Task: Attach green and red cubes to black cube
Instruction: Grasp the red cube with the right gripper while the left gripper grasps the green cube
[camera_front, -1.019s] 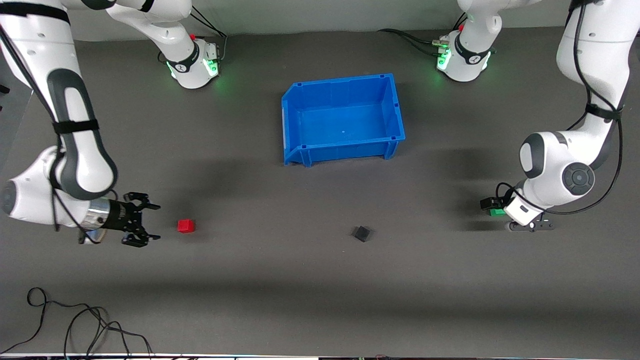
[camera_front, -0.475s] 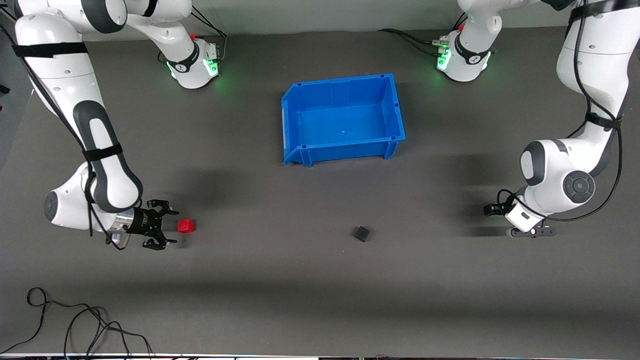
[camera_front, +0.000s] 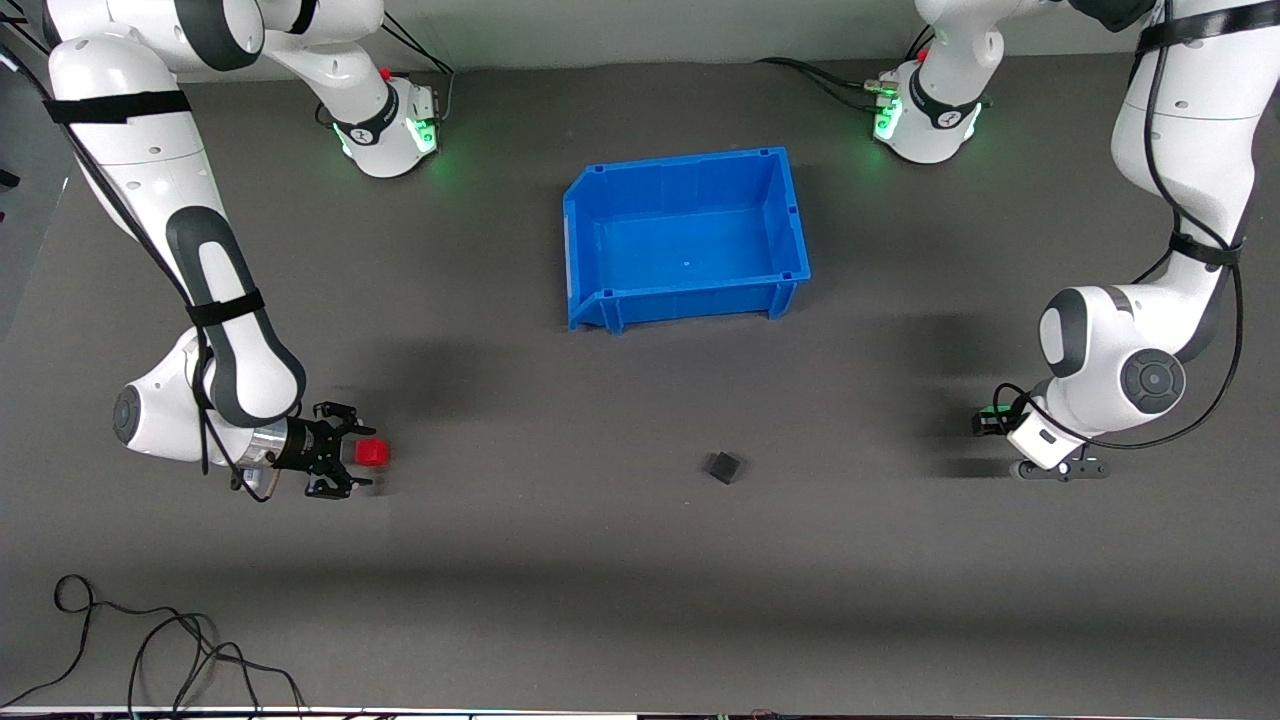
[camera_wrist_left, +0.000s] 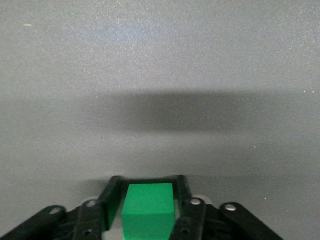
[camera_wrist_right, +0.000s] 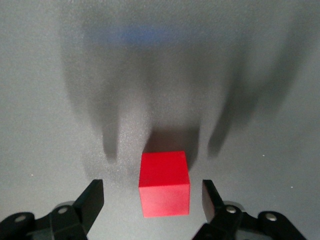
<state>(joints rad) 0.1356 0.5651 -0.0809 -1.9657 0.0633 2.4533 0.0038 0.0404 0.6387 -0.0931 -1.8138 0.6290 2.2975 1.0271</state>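
Observation:
The red cube (camera_front: 373, 453) sits on the table toward the right arm's end. My right gripper (camera_front: 352, 450) is low at it and open, its fingers on either side of the cube's near part. The right wrist view shows the red cube (camera_wrist_right: 164, 182) between the spread fingers (camera_wrist_right: 92, 200) without touching them. My left gripper (camera_front: 984, 421) is closing on the green cube (camera_front: 987, 409), just over the table at the left arm's end. The green cube (camera_wrist_left: 148, 210) nearly fills the gap between its fingers (camera_wrist_left: 111, 200). The black cube (camera_front: 723, 466) lies alone mid-table, between the two grippers.
An empty blue bin (camera_front: 585, 250) stands mid-table, farther from the front camera than the cubes. Loose black cables (camera_front: 150, 650) lie at the table's near edge toward the right arm's end.
My right gripper has come down to the red cube, and its open fingers now flank it. My left gripper has closed in on the green cube and come down slightly.

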